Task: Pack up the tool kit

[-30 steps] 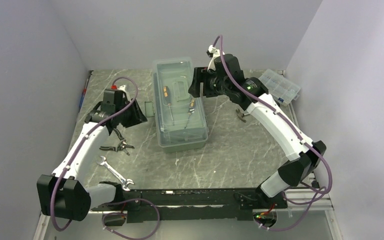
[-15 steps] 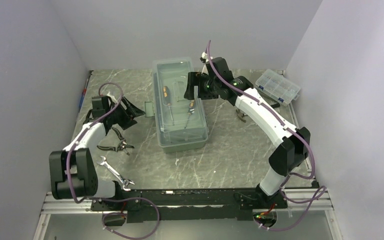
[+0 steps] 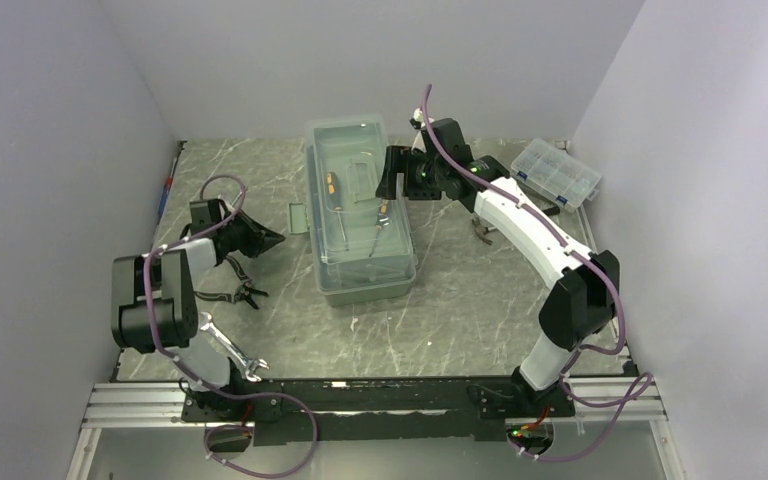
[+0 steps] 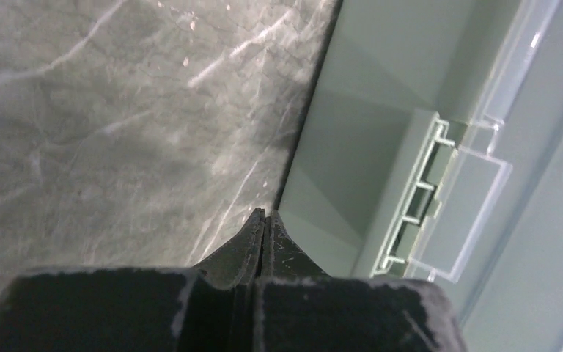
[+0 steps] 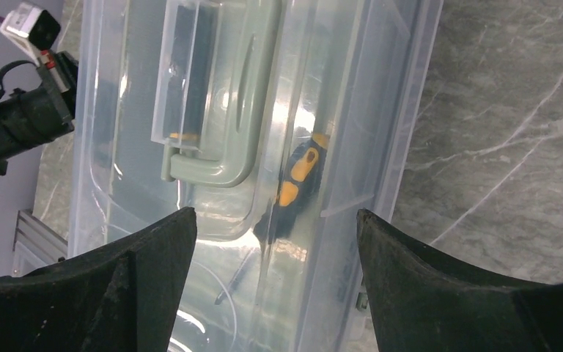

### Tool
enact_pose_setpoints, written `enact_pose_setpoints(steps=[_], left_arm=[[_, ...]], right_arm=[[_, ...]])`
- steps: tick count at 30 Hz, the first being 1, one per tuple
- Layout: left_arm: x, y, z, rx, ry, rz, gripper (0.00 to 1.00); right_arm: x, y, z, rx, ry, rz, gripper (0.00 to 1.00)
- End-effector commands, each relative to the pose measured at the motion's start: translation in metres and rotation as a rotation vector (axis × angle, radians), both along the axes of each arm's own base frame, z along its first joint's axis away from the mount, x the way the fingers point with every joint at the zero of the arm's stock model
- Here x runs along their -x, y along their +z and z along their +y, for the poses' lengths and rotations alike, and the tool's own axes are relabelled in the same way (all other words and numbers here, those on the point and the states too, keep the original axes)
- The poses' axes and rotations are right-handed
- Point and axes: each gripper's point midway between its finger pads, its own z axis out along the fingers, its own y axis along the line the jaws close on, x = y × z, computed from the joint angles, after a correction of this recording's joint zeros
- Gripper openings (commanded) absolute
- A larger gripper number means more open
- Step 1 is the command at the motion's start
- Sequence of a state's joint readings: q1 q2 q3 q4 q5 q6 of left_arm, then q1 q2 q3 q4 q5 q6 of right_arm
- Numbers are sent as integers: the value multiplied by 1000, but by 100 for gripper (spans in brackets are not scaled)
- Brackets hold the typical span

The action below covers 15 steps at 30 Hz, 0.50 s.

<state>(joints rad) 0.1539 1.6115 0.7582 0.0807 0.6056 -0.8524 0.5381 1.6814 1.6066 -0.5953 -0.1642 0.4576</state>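
**A:** First entry, the toolbox?

**B:** Toolbox (image 3: 360, 262): sage-green, with its translucent lid (image 5: 352, 110) down. It sits directly beneath the right gripper (image 5: 275, 220) and just ahead of the left gripper (image 4: 262, 216), one side wall facing those tips.

**A:** Fittings?

**B:** Handle (image 5: 220, 169): green, lying flat on the lid, below the right gripper and between its fingers in the wrist view. Latch (image 4: 454, 198): a green flap sticking out from the wall, ahead of the left gripper's tips and off to one side.

**A:** Contents visible through the lid?

**B:** Screwdriver (image 5: 297, 180): orange-and-black grip, under the right gripper beside the handle. Second screwdriver (image 3: 332, 186): orange grip, across the handle from the right gripper.

**A:** State of the grippers?

**B:** Right gripper: jaws spread wide, holding nothing, hovering over the lid. Left gripper: jaws pressed together with nothing between them, low over the table (image 4: 117, 110). Its tips are near the foot of the toolbox wall; I cannot tell whether they touch it.

**A:** Loose stock?

**B:** Pliers (image 3: 235, 293): on the table behind the left gripper, beside its arm. Wrench (image 3: 230, 348): farther back, near that arm's base. Small dark tool (image 3: 482, 232): behind the right gripper, under its arm, too small to name. Organizer (image 3: 558, 173): clear, well apart from the right gripper, beyond its arm.
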Motion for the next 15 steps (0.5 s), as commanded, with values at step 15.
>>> enact_pose_setpoints(steps=[15], left_arm=[[-66, 31, -50, 9, -143, -131, 0]], right_arm=[[-6, -5, 14, -82, 42, 11, 81]])
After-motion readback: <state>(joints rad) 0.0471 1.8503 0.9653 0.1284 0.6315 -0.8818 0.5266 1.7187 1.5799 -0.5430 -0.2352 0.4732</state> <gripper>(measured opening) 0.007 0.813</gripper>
